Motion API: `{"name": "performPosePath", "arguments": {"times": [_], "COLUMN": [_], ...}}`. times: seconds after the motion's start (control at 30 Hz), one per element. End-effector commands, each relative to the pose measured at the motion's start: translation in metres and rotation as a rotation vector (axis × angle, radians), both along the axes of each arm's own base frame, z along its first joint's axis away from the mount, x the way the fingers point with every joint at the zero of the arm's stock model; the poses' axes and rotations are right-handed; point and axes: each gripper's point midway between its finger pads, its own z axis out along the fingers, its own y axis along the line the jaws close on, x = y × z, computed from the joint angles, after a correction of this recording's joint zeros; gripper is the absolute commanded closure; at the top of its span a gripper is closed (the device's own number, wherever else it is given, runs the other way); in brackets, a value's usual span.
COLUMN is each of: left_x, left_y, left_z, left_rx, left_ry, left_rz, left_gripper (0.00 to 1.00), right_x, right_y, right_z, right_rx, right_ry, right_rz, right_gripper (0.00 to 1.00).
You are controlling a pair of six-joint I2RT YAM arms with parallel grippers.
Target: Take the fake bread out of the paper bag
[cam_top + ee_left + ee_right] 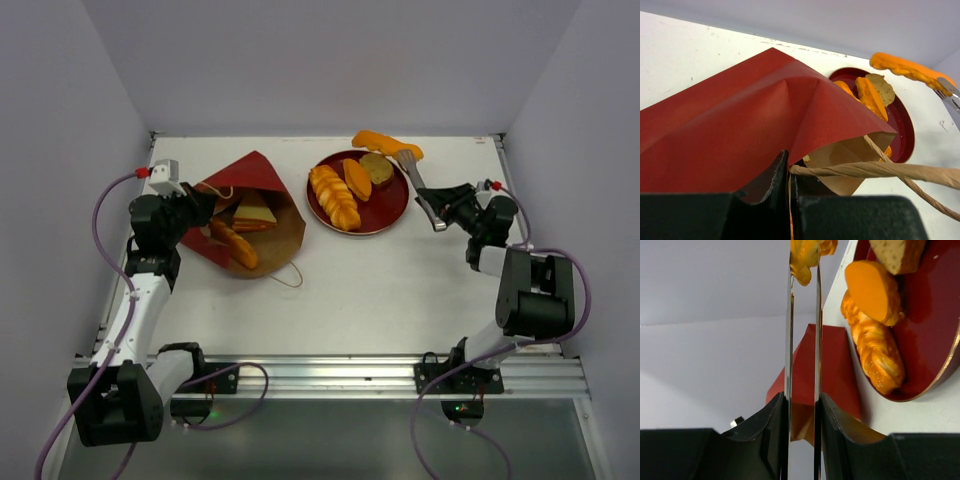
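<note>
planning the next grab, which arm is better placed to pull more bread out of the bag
Right. The right gripper holds tongs, now carrying a long bun by the plate. The left gripper is shut on the paper bag edge, holding it open.

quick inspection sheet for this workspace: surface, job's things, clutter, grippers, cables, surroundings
surface: white table, faint scuffs near the far edge
job's things: paper bag on its side, mouth open, sandwich wedge and long bun inside; braided loaf and two rolls on the red plate; long bread clamped in tongs beyond the plate's far rim
clutter: nothing seen
grippers: left gripper fingers shut on the bag's edge; right gripper fingers shut on metal tongs
cables: purple cables loop off both arms
surroundings: pale walls on three sides; metal rail at the near edge
</note>
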Motion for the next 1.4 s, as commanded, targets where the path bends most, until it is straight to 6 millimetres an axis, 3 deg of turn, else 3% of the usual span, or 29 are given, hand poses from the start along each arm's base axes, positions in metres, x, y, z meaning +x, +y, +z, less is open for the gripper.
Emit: {"name": "performPosePath", "arguments": {"times": [0.0,0.2,0.53,0.73,1.03,1.37], "left_x": [0.000,0.000,-0.003,-0.004,-0.003,-0.003], "left_y": [0.005,0.005,0.005,0.005,0.005,0.006], "left_z": [0.005,0.005,0.005,0.005,0.005,0.004], "left_rx": [0.029,0.030,0.034,0.039,0.040,0.044], "left_ry": [-0.031,-0.033,-0.037,-0.038,-0.039,-0.036], "left_rz": [0.009,0.011,0.009,0.008,0.009,0.012], "left_gripper": [0.91,0.90,0.90,0.91,0.90,0.90], "right_x": [0.002,-0.008,-0.014,-0.024,-0.025,-0.019], "right_y": [0.012,0.014,0.023,0.025,0.025,0.027], "right_z": [0.037,0.014,-0.011,-0.027,-0.049,-0.066], "right_rx": [-0.012,-0.075,-0.091,-0.106,-0.119,-0.097], "right_ry": [-0.162,-0.126,-0.076,-0.052,0.017,0.059], "right_rz": [0.016,-0.009,0.011,0.028,0.030,0.058], "right_gripper": [1.00,0.91,0.90,0.80,0.65,0.56]}}
